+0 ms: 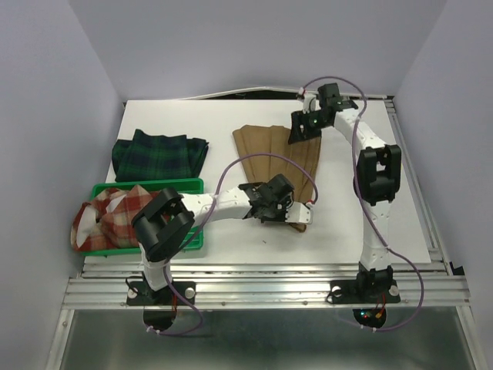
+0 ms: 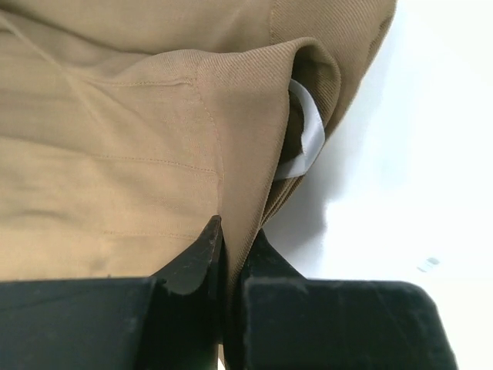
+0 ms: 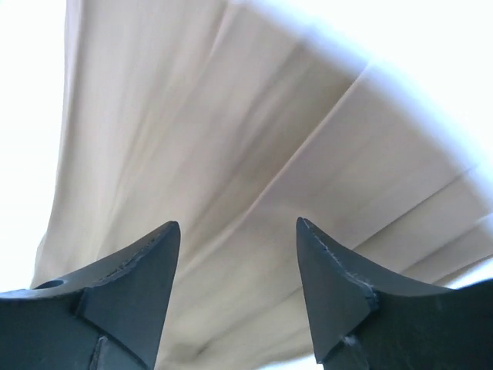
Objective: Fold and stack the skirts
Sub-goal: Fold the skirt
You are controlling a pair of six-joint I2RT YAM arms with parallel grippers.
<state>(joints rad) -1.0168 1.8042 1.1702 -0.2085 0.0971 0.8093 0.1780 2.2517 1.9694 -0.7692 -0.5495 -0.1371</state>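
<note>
Tan pleated skirt (image 1: 273,166): lies spread on the counter (image 1: 339,231), well to the right of the green tray (image 1: 177,185), fanning out from its near end toward the far side.
Handling: light, limp cloth. It looks set to sag and drag wherever it is not carried, and the pressed pleats should help it fold along their length.
Where to take hold: at the edges and corners, pinching both layers. A mid-panel pinch would likely bunch the pleats.
Left claw (image 2: 231,231): closed almost fully, nipping a doubled edge at the skirt's near left corner, the side closest to the tray.
Right claw (image 3: 237,231): fingers wide apart with nothing between them, hanging above the skirt's far end, beyond and right of the tray. That view is blurred, so its height over the cloth is unclear.
White strip (image 2: 308,139): tucked inside the rolled edge, possibly a sewn-in label.
Tartan skirt (image 1: 158,154): folded, lying just beyond the tray.
Plaid skirt (image 1: 115,216): crumpled in the tray, spilling over its left end.
Surface: flat, white and smooth, so cloth should slide easily.
Room: pale walls on three sides, with bare counter to the right of the tray around the tan skirt.
</note>
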